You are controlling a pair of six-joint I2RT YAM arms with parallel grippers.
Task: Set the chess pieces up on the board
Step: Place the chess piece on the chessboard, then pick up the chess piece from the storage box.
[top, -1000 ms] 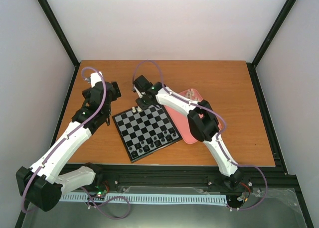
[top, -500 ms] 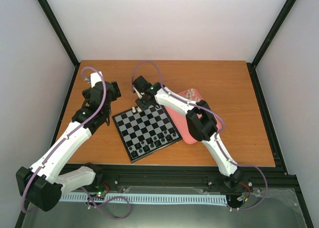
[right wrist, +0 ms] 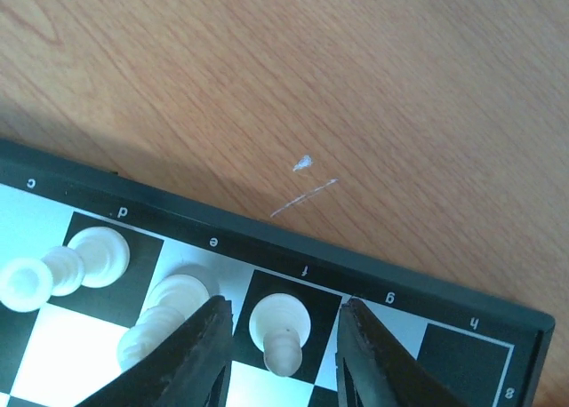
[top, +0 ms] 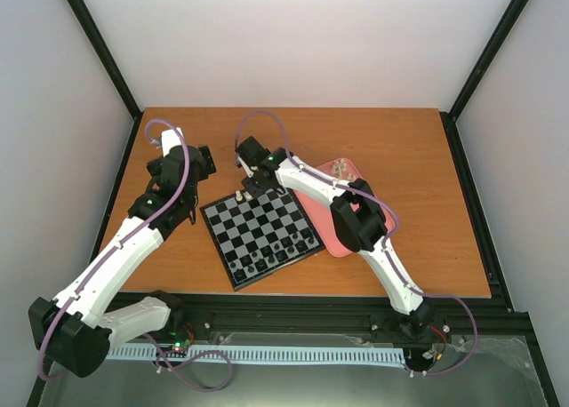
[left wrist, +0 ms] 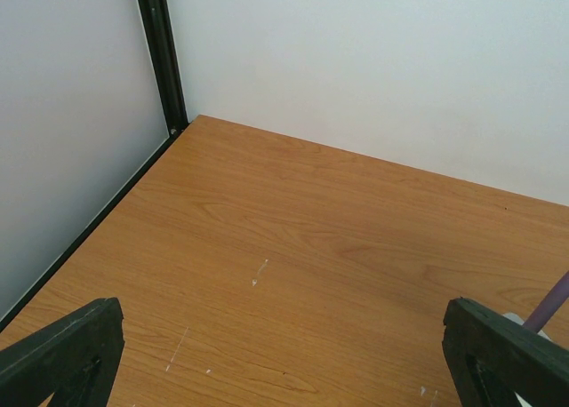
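Note:
The board (top: 233, 248) lies tilted at the table's middle; its far frame edge (right wrist: 267, 236) shows in the right wrist view. Several white chess pieces stand along that far row: one on the black f square (right wrist: 283, 331), others on e (right wrist: 169, 311) and d (right wrist: 25, 283). My right gripper (right wrist: 286, 307) is open astride the f piece, with a gap on both sides, and sits over the board's far edge (top: 252, 187). My left gripper (left wrist: 283, 336) is open over bare table left of the board (top: 178, 163).
A pink tray (top: 331, 244) lies right of the board under my right arm, with small pieces at its far end (top: 340, 169). Dark pieces (top: 280, 247) stand along the board's near rows. Black frame posts and white walls close in the table.
My right gripper's jaws have opened off the white piece, which now stands free on the f square. Both arms have barely moved.

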